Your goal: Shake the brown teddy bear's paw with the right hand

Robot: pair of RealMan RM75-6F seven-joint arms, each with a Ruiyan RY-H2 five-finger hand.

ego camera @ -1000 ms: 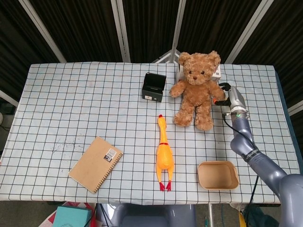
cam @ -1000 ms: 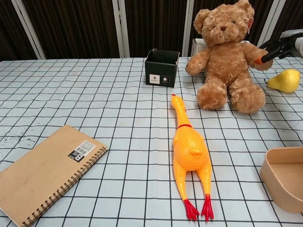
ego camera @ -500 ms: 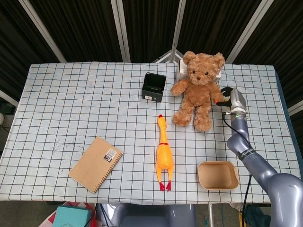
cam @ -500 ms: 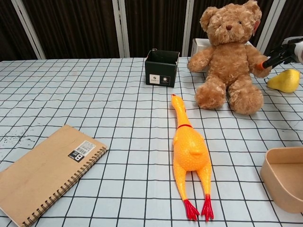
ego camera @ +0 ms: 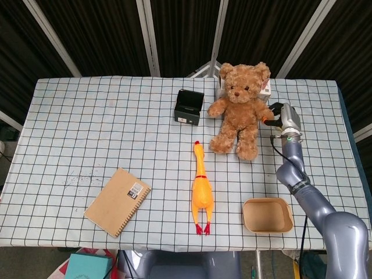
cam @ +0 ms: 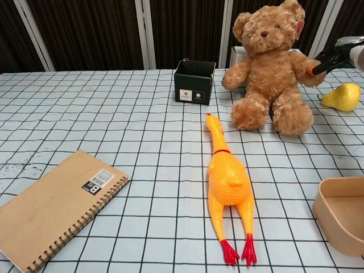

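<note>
Right of centre toward the back of the table, the brown teddy bear (ego camera: 240,110) sits upright on the checked cloth (ego camera: 104,133), legs pointing toward the camera, a white box (ego camera: 266,88) just behind its shoulder. The right hand (ego camera: 281,114) reaches in from the right side and pinches the bear's paw (cam: 310,73) between dark fingers (cam: 327,58), one orange-tipped finger touching the plush; the chest view shows the paw lifted off the table. How the rest of the hand is set cannot be told, as it runs past the frame edge in the chest view and is partly hidden in the head view. The left hand appears in neither view.

Beside the bear's other arm stands a small black box (ego camera: 189,107), open at the top. A yellow rubber chicken (ego camera: 201,190) lies lengthwise in front of the bear, head toward it and red feet toward the near edge. A yellow pear-shaped toy (cam: 340,96) rests just right of the bear, seen in the chest view. A tan tray (ego camera: 268,215) sits near the front right edge, just left of the grey right arm (ego camera: 308,197). A brown spiral notebook (ego camera: 117,201) lies well apart at the front left. Dark curtains (ego camera: 104,35) with pale metal struts close off the background.
</note>
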